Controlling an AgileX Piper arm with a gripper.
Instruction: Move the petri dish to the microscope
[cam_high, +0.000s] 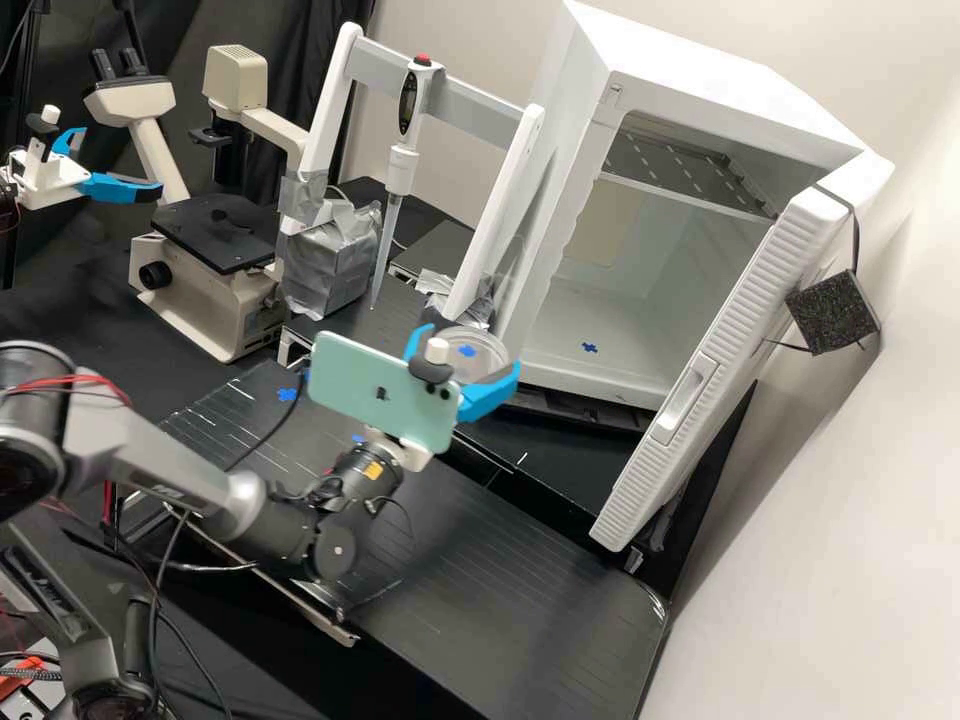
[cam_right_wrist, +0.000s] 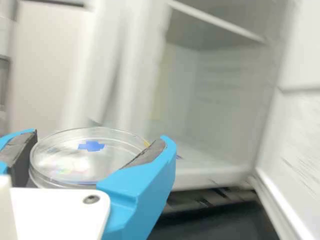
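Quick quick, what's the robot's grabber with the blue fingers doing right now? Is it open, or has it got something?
Gripper: closed on the clear petri dish, holding it between its two blue fingers.

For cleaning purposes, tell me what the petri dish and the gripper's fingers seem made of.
The petri dish looks like clear, glossy plastic, possibly glass: see-through, with bright rim highlights. The gripper's fingers look like smooth, evenly blue plastic; their dull dark grey pads may be rubber.
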